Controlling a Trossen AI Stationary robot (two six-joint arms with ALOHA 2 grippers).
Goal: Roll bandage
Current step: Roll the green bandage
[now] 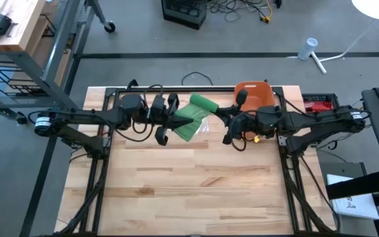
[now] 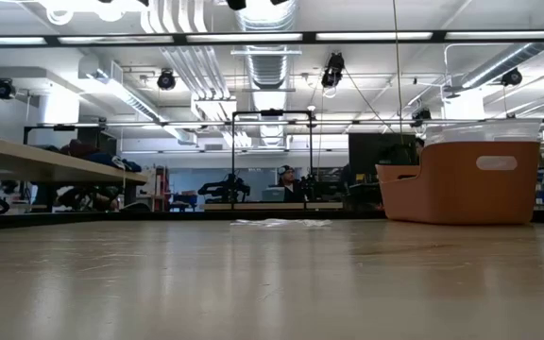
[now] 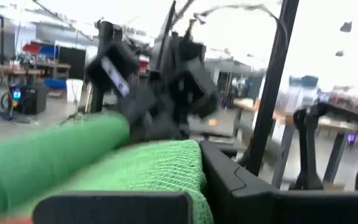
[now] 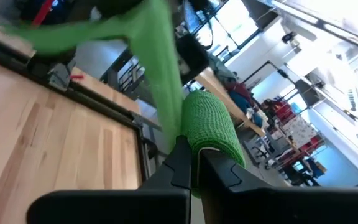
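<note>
Both grippers are closed on the green bandage [image 1: 194,113], held above the table's [image 1: 196,191] far edge: right gripper [image 1: 217,112] pinches the roll, left gripper [image 1: 174,121] clamps the loose end. An orange bin [image 1: 255,93] stands nearby.

The desk [image 1: 196,191] is a light wooden butcher-block top with a black frame along its far edge and sides; most of its surface is bare. An orange bin [image 1: 254,93] stands on it at the far edge, right of centre, and in the low view it appears upright. A flat, crumpled clear wrapper [image 2: 280,223] lies on the desk near the far edge, left of the bin and apart from it.
</note>
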